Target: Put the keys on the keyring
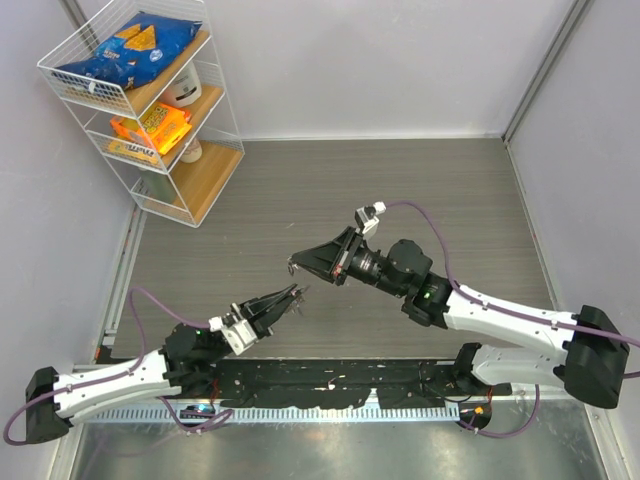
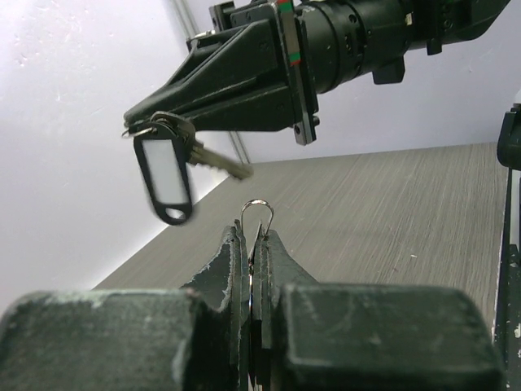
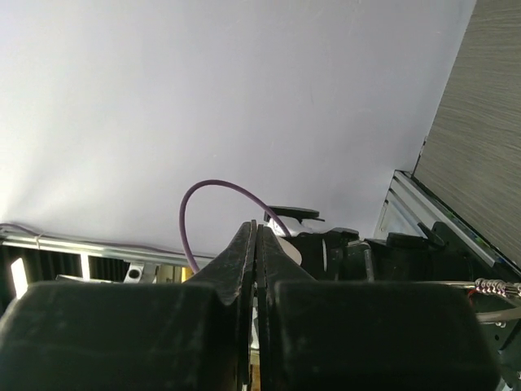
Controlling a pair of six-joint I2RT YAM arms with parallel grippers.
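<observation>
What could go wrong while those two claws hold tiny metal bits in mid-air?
The right gripper pinches the tagged key only at its tip, so it could slip and drop. The keyring pokes barely out of the left gripper, so the dangling tag may snag or miss it.

The left gripper [image 2: 255,238] clamps the keyring [image 2: 256,212], its thin loop standing upright. Above and apart, the right gripper [image 2: 137,122] pinches a key [image 2: 218,161] with a dangling tag [image 2: 165,179].
</observation>
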